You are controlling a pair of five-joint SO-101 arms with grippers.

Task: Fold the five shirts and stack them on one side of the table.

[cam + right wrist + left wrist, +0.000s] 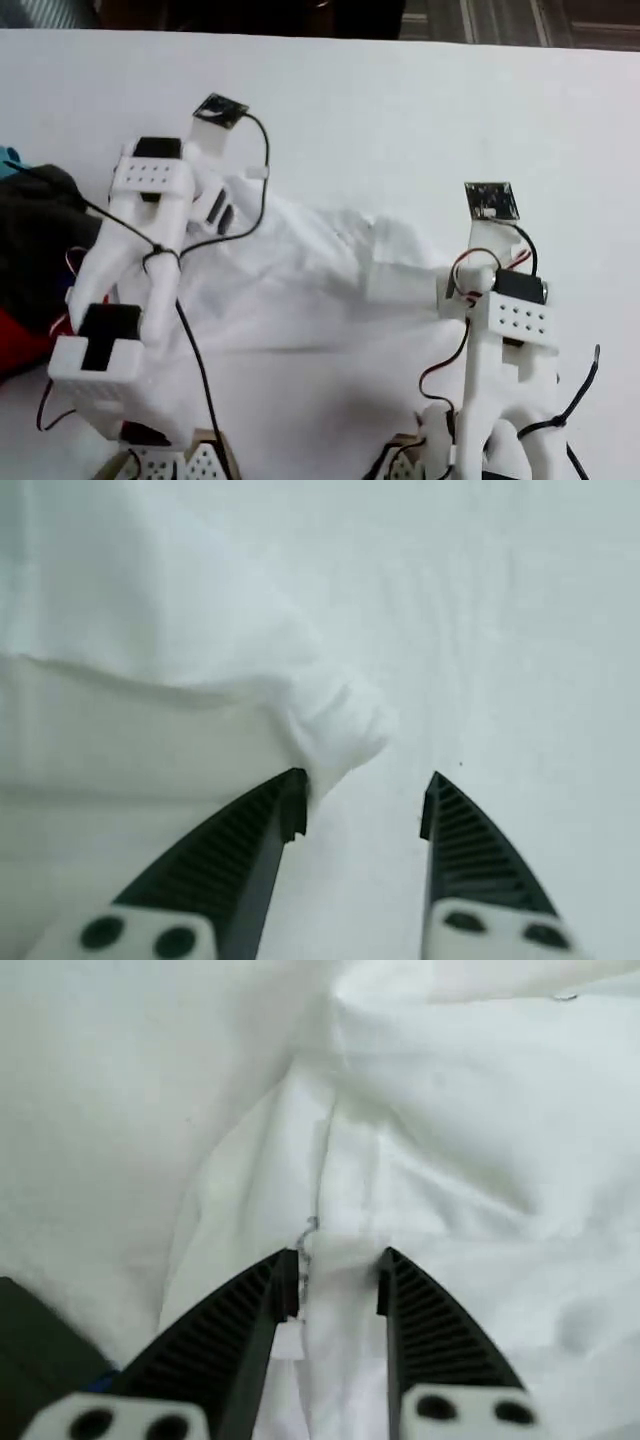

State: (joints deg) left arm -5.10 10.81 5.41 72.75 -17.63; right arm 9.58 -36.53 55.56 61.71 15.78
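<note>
Well, the shirt (300, 300) lies rumpled across the middle of the table (400, 90), the left gripper (337, 1280) open around a raised fold of it, while the right gripper (365, 805) gapes with a bunched end touching one finger.

The clothes pile (28, 245) is cut off by the picture's edge. The left arm (130, 250) hides part of the shirt (300, 300).
</note>
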